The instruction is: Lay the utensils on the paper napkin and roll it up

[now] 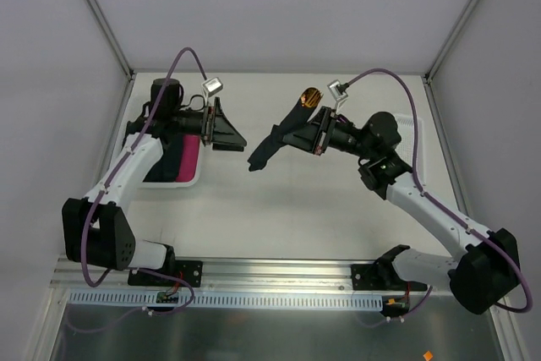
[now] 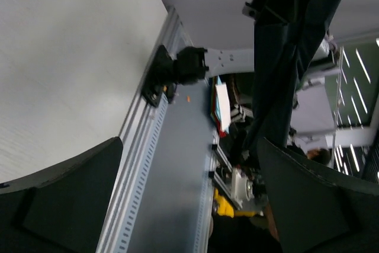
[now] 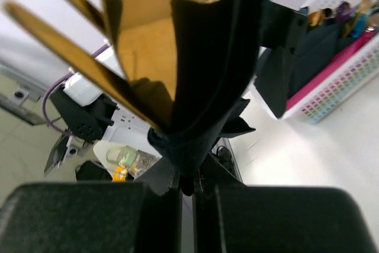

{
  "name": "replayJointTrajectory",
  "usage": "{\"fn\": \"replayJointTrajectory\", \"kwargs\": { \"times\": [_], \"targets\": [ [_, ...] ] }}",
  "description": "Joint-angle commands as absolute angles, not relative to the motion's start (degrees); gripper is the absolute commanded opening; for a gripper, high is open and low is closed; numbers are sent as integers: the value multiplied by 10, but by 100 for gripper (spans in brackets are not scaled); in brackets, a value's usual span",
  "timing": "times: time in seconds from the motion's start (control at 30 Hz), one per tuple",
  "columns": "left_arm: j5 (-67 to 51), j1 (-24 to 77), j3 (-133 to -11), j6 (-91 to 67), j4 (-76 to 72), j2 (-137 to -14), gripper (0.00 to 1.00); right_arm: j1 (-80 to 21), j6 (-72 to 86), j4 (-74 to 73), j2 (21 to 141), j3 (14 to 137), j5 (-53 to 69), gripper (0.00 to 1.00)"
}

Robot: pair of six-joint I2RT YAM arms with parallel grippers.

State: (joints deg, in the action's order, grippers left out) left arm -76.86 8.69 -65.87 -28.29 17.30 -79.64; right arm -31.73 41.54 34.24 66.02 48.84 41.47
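My right gripper [image 1: 306, 134] is shut on the dark paper napkin [image 1: 272, 146], which is rolled around the utensils and held in the air above the table's middle. The roll runs diagonally; a gold head [image 1: 309, 95] pokes out at its upper end. In the right wrist view the napkin [image 3: 204, 81] is pinched between my fingers, with gold utensil heads [image 3: 136, 34] fanning out above it. My left gripper [image 1: 226, 128] is open and empty, held in the air just right of the white bin. The hanging napkin roll also shows in the left wrist view [image 2: 284, 69].
A white bin [image 1: 190, 177] holding a bright pink napkin [image 1: 188, 158] stands at the left under my left arm. It also shows in the right wrist view [image 3: 337, 57], with more cutlery in it. The table's near edge is a metal rail [image 1: 270, 281].
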Motion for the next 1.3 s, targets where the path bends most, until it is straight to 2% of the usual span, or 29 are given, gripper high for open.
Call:
{"fn": "replayJointTrajectory", "kwargs": {
  "times": [0.0, 0.03, 0.07, 0.1, 0.17, 0.23, 0.3, 0.4, 0.5, 0.67, 0.8, 1.07, 1.27],
  "targets": [
    [-838, 121, -612, -481, -132, -745, 99, -335, 378, 411, 673, 530, 453, 0],
    [-834, 126, -560, -551, -240, -741, 99, -338, 377, 411, 676, 533, 454, 0],
    [-813, 127, -535, -707, -351, -739, 99, -345, 376, 412, 681, 534, 456, 0],
    [-803, 134, -515, -770, -530, -750, 99, -348, 374, 414, 682, 536, 457, 0],
    [-784, 141, -492, -922, -660, -774, 99, -355, 375, 417, 686, 538, 460, 0],
    [-761, 156, -496, -1000, -798, -815, 99, -360, 374, 417, 686, 537, 460, 0],
    [-737, 162, -501, -1055, -835, -827, 99, -362, 374, 417, 689, 540, 463, 0],
    [-733, 173, -524, -1047, -825, -823, 98, -364, 374, 414, 694, 539, 463, 0],
    [-734, 189, -533, -1056, -832, -820, 93, -364, 359, 394, 695, 541, 458, 0],
    [-748, 192, -538, -1023, -800, -800, 71, -364, 326, 306, 699, 562, 436, 0],
    [-762, 191, -541, -934, -695, -771, 61, -364, 304, 239, 704, 583, 414, 0],
    [-762, 215, -600, -567, -245, -686, 56, -364, 285, 145, 708, 603, 364, 0],
    [-745, 224, -604, -470, -129, -685, 50, -365, 302, 154, 712, 610, 365, 0]
  ]
}}
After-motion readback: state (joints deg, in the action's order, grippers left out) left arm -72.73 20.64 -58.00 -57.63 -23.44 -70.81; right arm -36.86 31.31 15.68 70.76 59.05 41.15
